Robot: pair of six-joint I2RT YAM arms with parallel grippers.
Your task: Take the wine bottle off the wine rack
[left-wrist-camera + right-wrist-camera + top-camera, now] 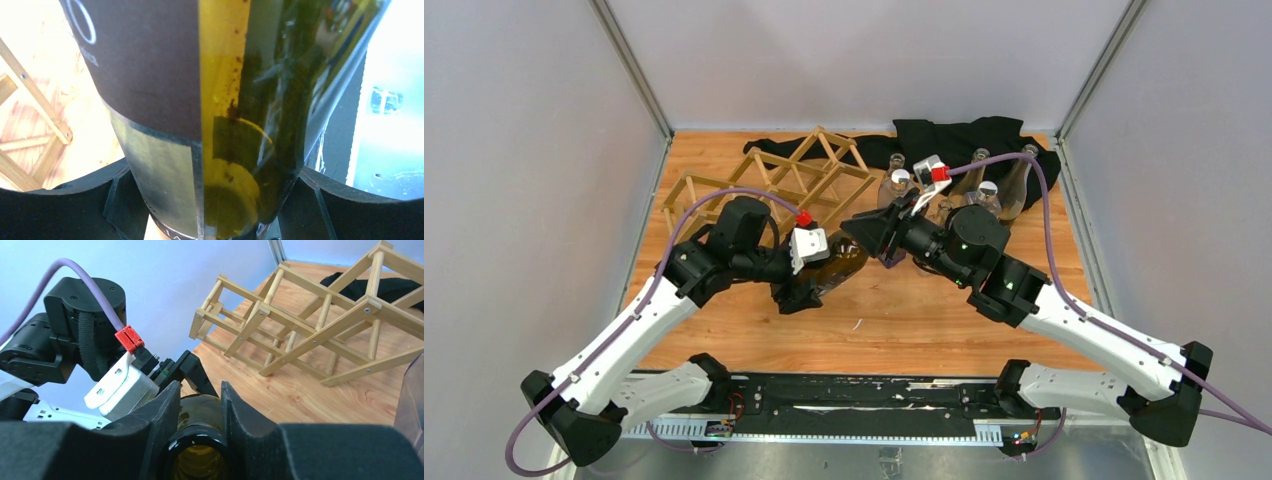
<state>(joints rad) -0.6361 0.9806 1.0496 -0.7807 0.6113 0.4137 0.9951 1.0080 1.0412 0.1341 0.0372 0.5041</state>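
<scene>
Mid-frame, the green wine bottle (834,266) lay clear of the wine rack (774,185) up and left of it, left end effector (807,286) clamped on its body and right end effector (871,237) pinching its neck, probably sharing the weight.
</scene>
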